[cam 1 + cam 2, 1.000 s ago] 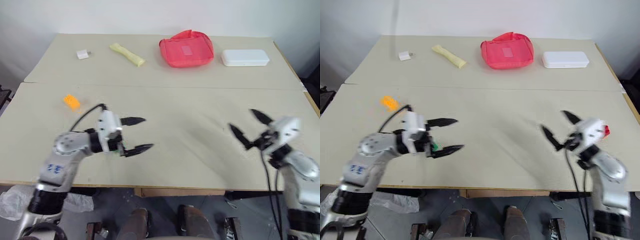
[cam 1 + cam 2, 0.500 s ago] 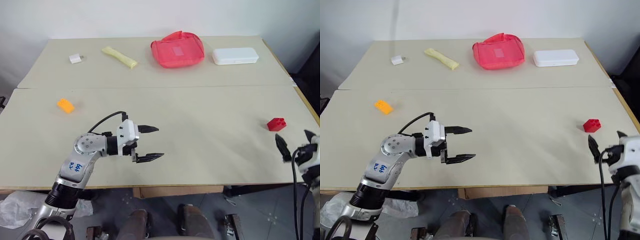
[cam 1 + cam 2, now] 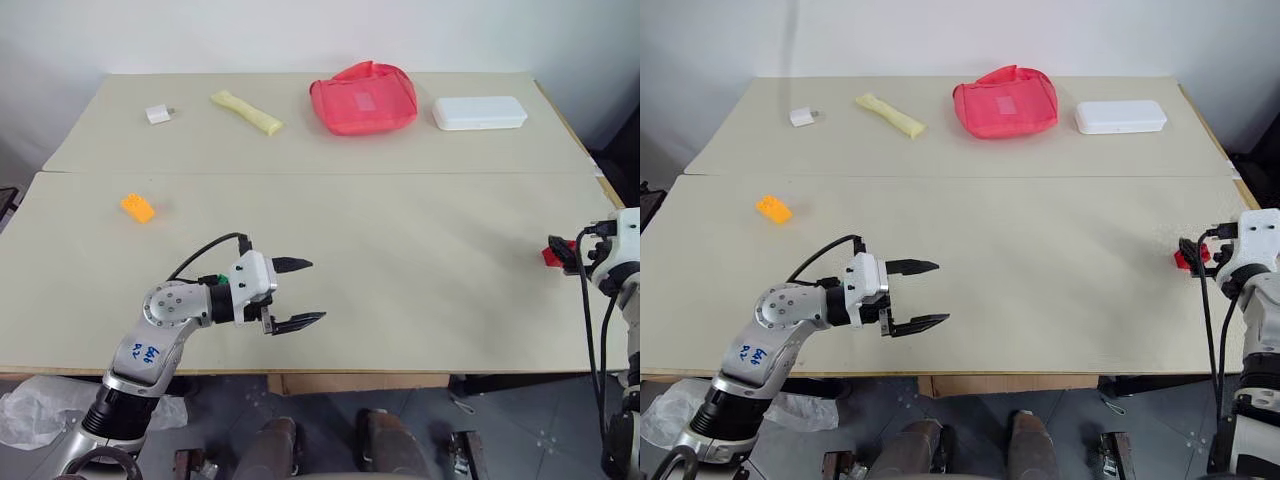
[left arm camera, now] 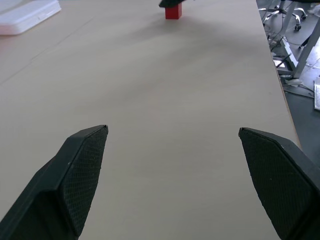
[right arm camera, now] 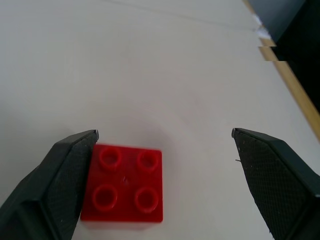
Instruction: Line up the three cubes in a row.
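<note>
While the far strip of the bench (image 3: 400, 230) carries a small white charger block (image 3: 158, 114), a pale yellow wrapped stick (image 3: 247, 110), a red mesh pouch (image 3: 362, 97) and a long white box (image 3: 480, 112), nothing lies between the cubes. The red cube (image 5: 125, 183), four studs on top, sits at the right edge, just inside the right claw (image 5: 165, 182), whose fingers are spread. The orange cube (image 3: 138, 207) lies far left. The left claw (image 3: 296, 294) hangs spread and empty near the middle; a bit of green (image 3: 207, 281) peeks behind it.
</note>
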Robot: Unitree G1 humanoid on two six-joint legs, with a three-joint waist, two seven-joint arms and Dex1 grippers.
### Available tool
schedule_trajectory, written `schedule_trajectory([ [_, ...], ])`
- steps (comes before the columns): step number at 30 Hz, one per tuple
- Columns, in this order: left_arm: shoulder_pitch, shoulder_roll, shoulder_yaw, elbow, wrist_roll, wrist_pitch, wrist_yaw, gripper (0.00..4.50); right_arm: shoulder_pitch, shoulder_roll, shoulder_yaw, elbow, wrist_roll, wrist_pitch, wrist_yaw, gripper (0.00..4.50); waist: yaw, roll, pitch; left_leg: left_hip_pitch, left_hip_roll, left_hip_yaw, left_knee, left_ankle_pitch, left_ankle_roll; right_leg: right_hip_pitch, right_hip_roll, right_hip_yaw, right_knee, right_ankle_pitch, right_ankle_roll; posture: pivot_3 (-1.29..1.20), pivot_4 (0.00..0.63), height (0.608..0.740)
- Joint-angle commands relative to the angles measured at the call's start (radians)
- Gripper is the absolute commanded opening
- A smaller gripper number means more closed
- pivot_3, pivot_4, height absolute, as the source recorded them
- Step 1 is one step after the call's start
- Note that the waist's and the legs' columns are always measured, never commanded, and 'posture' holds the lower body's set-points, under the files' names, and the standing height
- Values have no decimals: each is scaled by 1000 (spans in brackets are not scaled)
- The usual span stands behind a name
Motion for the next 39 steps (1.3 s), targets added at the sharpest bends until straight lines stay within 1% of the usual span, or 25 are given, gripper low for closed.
schedule_trajectory([
  [1,-1,-4,16,-41,-9,-1,10,4456,-18,-27,3,12,6,20,32,4500,-2,0,0,0,0,0,0,0,0,0,0,0,0,0,0,0,150,740],
  [4,-2,-4,18,-40,-7,-6,15,4500,-18,-18,0,2,15,27,26,3922,-3,0,0,0,0,1,0,0,0,0,0,0,0,0,0,0,150,740],
  [8,-9,-2,24,-36,-10,-8,17,4500,4,-3,4,-59,24,35,32,2601,-3,0,0,0,0,1,0,0,0,0,0,0,0,0,0,0,150,740],
  [9,-12,1,29,-33,-12,-9,17,4500,11,2,10,-95,38,22,69,2300,-3,0,0,0,0,1,0,0,0,0,0,0,0,0,0,0,150,740],
  [11,-16,5,42,-28,-17,-10,16,4500,25,11,27,-183,72,28,140,1534,-3,0,0,0,0,1,0,0,0,0,0,0,0,0,0,0,150,740],
  [12,-16,9,58,-25,-25,-9,17,4500,32,5,68,-267,99,47,232,1512,-3,0,0,0,0,1,0,0,0,0,0,0,0,0,0,0,150,740],
  [14,-14,15,83,-18,-37,-7,13,4500,39,-7,132,-379,127,75,357,1512,-7,0,0,0,1,1,0,0,0,-1,1,1,0,0,0,0,150,740],
  [16,5,42,124,-11,-58,-4,-12,4500,6,-55,293,-465,110,72,587,1512,-8,1,0,0,2,1,0,0,-1,-1,2,1,0,0,0,0,150,740],
  [17,10,52,136,-9,-64,-2,-20,4500,-10,-71,345,-480,99,66,660,1512,-9,1,0,0,2,1,0,0,-1,-1,2,1,0,0,0,0,150,740],
  [18,16,61,146,-7,-71,3,-25,4500,-34,-76,391,-484,85,60,708,1512,-6,1,0,0,3,2,0,-1,-1,-1,3,1,0,0,0,0,150,740],
  [20,33,86,170,-5,-73,1,-34,4500,-115,-35,479,-470,62,32,782,1512,-5,1,0,0,3,1,1,-1,-1,-1,2,0,-1,0,0,0,150,740],
  [22,45,101,187,-3,-75,1,-38,4500,-176,8,529,-446,45,10,813,1512,-5,1,1,0,3,1,1,-1,-1,-1,2,1,-1,0,0,0,150,740],
  [23,52,105,199,-6,-76,3,-31,4500,-218,53,565,-413,27,-25,834,1512,-1,0,1,0,3,1,1,-1,-1,-1,1,1,-1,0,0,0,150,740],
  [25,63,108,217,-22,-80,13,-16,4500,-295,132,639,-321,-29,-101,868,1512,-4,-1,1,-1,2,-1,1,-2,-1,-1,1,0,-1,0,0,0,150,740],
  [27,70,106,219,-41,-83,24,-6,4500,-345,180,679,-226,-80,-181,878,1512,-3,-1,1,-1,2,-1,2,-2,-1,-1,1,-1,-1,0,0,0,150,740],
  [30,83,106,216,-69,-85,39,5,4500,-398,240,682,-99,-104,-259,872,1512,-2,-1,1,-2,1,-3,1,-2,-1,-1,0,-3,0,0,0,0,150,740],
  [35,104,110,235,-94,-86,34,21,4500,-423,268,673,0,-120,-311,898,1512,-7,-1,1,-2,-1,-5,1,-2,0,-1,0,-5,0,0,0,0,150,740],
  [37,115,117,240,-104,-92,49,23,4500,-422,279,658,-2,-103,-287,903,2250,-7,-1,1,-2,0,-5,1,-3,0,-1,0,-5,0,0,0,0,150,740],
  [39,125,121,249,-112,-98,57,23,4500,-418,284,649,-18,-90,-265,913,2851,-7,-1,1,-2,1,-5,1,-3,-1,-1,0,-6,0,0,0,0,150,740],
])
